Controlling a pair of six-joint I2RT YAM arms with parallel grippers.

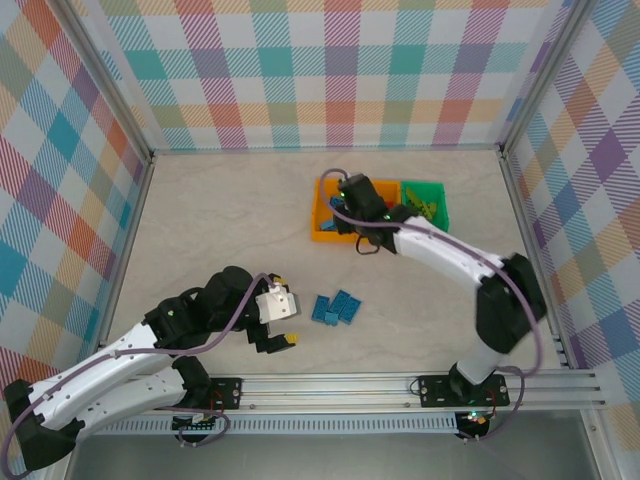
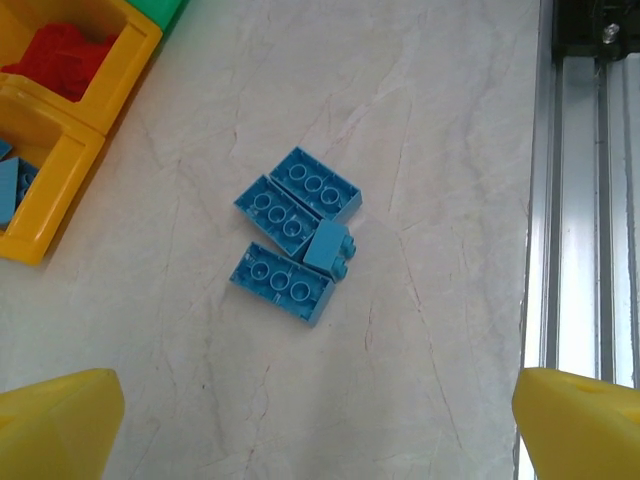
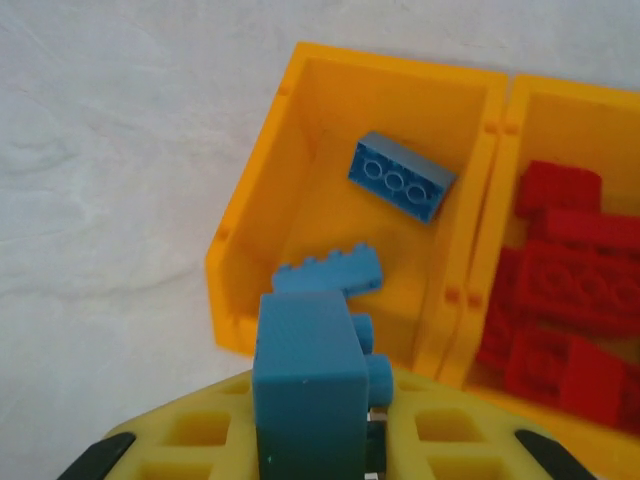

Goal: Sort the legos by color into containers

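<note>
Mostly, the sort looks finished, with blue the one colour left to clear. On the bench (image 1: 220,220) three bins stand side by side at the back, just right of centre. The green bin (image 1: 440,186) has dark olive pieces in it. The red-filled orange bin (image 3: 560,95) is piled with red bricks (image 3: 575,290). The blue-holding orange bin (image 3: 255,225) has two blue bricks lying in it (image 3: 402,177). Loose on the bench, near the arms' bases and well apart from the bins, lies a tight cluster of four blue bricks (image 2: 295,235), touching one another. By my reckoning those four, plus the one in transit, are what remains.

The right arm (image 1: 450,255) reaches out long and low across the bench to the bins. Its right end effector (image 3: 315,450) is narrowed on the held blue brick (image 3: 310,370), which hangs over the near rim of the blue-holding orange bin and is not yet dropped. The left arm (image 1: 130,365) is folded close to its base. Its left end effector (image 2: 320,430) looks down at the cluster, jaws spread wide and holding nothing.
</note>
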